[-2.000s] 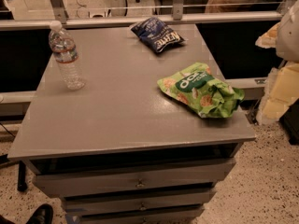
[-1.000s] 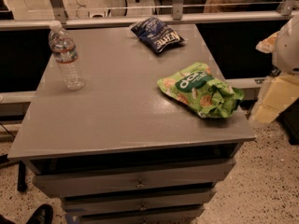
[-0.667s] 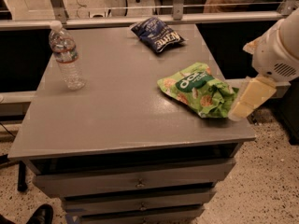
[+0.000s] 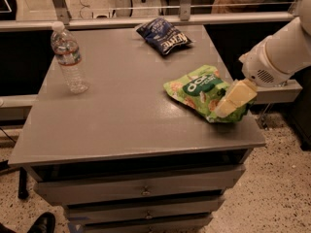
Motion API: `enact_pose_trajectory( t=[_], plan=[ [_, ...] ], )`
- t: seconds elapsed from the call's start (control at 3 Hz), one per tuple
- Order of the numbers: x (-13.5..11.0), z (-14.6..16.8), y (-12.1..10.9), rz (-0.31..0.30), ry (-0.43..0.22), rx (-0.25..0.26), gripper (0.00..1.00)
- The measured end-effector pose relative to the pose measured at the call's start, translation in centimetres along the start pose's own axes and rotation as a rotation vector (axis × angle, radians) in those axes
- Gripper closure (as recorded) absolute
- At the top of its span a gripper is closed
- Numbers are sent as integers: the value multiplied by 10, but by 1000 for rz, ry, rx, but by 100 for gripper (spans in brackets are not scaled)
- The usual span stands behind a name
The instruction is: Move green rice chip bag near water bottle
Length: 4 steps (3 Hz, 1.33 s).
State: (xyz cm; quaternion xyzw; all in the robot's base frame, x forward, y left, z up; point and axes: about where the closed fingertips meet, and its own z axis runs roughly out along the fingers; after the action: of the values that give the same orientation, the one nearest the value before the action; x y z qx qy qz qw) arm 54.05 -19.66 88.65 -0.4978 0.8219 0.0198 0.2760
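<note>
The green rice chip bag (image 4: 201,91) lies crinkled on the right side of the grey table (image 4: 121,110), near its right edge. The water bottle (image 4: 68,58) stands upright at the table's far left, well apart from the bag. My gripper (image 4: 228,103) comes in from the right on a white arm (image 4: 279,52) and sits over the bag's right end, covering part of it.
A dark blue chip bag (image 4: 164,35) lies at the table's back, middle right. The table has drawers (image 4: 141,191) below its front edge. A metal rail (image 4: 146,21) runs behind the table. A dark shoe (image 4: 41,223) shows on the floor at the lower left.
My arm and gripper have moved leftward from beyond the table's right edge onto the right end of the green bag. The bag, bottle and blue bag have not moved.
</note>
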Motion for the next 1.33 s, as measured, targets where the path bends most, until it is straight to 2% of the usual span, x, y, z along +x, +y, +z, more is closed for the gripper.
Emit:
enact_pose_trajectory(
  t=[0.33,0.67,1.0,1.33],
  plan=[
    [6,24,6,101,-20,-60,18],
    [5,34,12,169,-40,-115,42],
    [-10,30,17,185,-75,-156,64],
    [-41,16,20,160,-138,-179,88]
  ],
)
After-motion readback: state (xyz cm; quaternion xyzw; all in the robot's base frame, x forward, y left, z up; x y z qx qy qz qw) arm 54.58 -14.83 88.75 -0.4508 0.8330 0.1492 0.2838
